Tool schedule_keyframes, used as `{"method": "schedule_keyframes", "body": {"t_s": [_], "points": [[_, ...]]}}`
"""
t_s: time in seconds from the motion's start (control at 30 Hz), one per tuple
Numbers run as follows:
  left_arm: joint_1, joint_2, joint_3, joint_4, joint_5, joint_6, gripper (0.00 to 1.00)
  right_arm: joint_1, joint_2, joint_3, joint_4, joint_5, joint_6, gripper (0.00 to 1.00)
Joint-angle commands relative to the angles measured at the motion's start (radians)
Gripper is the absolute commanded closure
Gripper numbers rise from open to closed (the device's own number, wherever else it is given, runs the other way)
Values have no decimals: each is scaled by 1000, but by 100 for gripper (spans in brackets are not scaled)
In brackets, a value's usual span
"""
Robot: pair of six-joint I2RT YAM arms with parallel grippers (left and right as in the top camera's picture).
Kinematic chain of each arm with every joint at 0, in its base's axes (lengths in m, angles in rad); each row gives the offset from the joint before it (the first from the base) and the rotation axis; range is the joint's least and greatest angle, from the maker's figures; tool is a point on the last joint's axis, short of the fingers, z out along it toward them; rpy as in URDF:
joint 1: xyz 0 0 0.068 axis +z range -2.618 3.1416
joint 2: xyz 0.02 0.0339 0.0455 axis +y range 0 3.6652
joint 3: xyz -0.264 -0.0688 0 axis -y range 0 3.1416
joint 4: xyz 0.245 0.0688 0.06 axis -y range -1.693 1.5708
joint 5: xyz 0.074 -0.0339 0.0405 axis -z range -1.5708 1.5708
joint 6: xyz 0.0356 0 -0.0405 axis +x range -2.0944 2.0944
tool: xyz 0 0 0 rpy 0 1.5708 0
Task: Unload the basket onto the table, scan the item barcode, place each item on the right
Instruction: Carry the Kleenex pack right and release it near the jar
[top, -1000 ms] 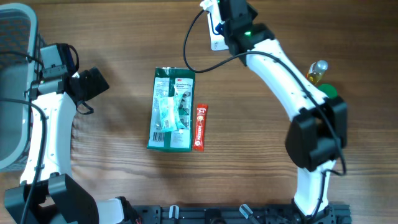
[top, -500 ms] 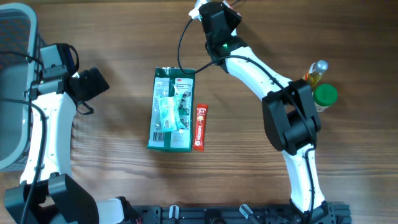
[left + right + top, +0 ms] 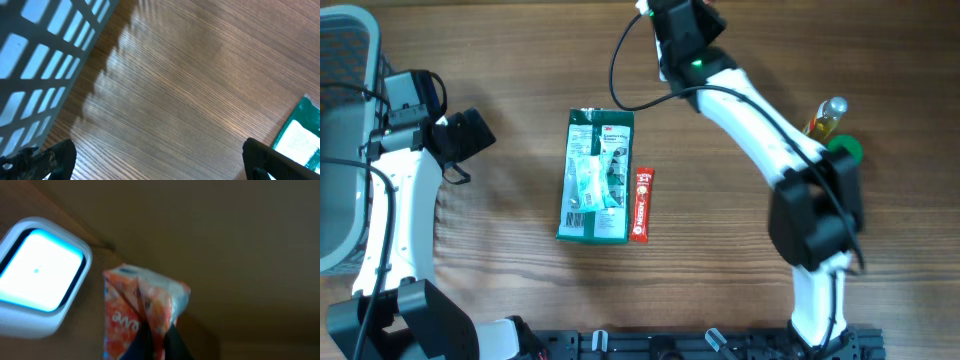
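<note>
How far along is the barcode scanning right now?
Done: the right jaws are shut on an orange-and-white packet, so the pickup is made. In hand: the packet hangs beside the scanner, whose window glows; whether the barcode has read is not visible. Left: the green package and red sachet lie on the table, probably waiting their turn. The left jaws stand open and empty.
</note>
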State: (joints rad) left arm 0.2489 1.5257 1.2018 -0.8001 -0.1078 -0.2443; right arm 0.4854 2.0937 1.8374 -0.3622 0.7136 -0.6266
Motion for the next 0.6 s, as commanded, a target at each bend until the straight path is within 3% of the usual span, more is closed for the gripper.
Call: {"method": "schedule_keyframes", "body": {"t_s": [0.0,0.13,0.27,0.4,0.57], "points": [[5,-7,9,2,-2,13,0,-25,-222,5,-287,-158,290,96],[5,-7,9,2,-2,13,0,-116,-297,4,-721,-533,493,95],[5,-7,9,2,-2,13,0,-220,-291,-109,-955,-707,533,96],[5,-7,9,2,-2,13,0,-276,-291,-301,-898,-639,533,95],[5,-7,9,2,-2,13,0,-306,-290,-529,-676,-552,559,94]]}}
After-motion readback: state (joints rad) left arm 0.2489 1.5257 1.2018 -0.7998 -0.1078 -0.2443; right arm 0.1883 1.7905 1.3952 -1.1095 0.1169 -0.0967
